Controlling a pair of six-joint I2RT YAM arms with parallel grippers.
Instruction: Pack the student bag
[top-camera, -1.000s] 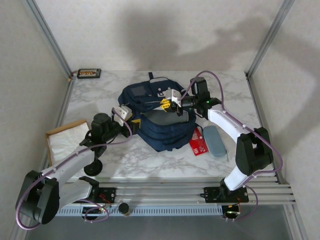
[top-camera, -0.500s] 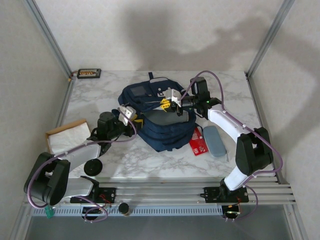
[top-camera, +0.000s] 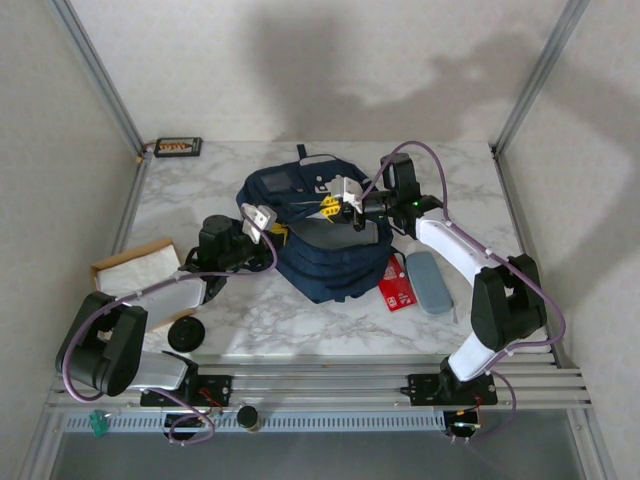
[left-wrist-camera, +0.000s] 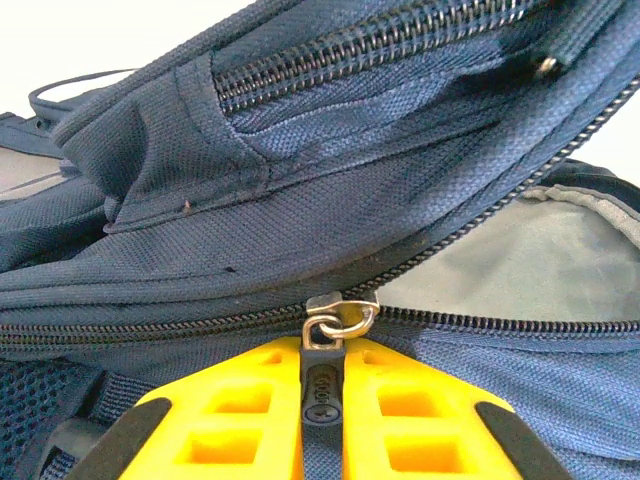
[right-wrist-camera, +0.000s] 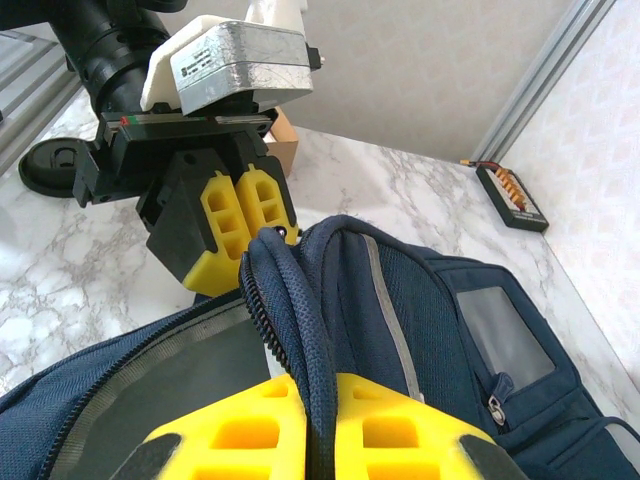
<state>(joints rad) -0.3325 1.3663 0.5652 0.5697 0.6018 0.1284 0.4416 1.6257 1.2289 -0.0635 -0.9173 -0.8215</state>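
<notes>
**A:** Your left arm has swung in from the near left. The left gripper (top-camera: 262, 218) now sits against the left side of the student bag (top-camera: 315, 268), mid-table.

**B:** And the jaws?

**A:** Its yellow pads (left-wrist-camera: 240, 420) have pinched shut on the zipper pull (left-wrist-camera: 321, 390). The right gripper (top-camera: 345, 205) clamps the far rim of the bag's opening.

**B:** What does that mean for you?

**A:** You look braced to run the zipper wider. Packing hasn't started.

Backpack (top-camera: 310, 255): navy blue, pale grey lining. Zipper pull (left-wrist-camera: 335, 320): silver. Fingers (left-wrist-camera: 230, 430): yellow. Worktop (top-camera: 460, 180): white marble, grey veins. Case (top-camera: 430, 283), right of frame: grey-blue. Booklet (top-camera: 398, 288): red. Box (top-camera: 128, 256), left: brown card, white filling.
</notes>
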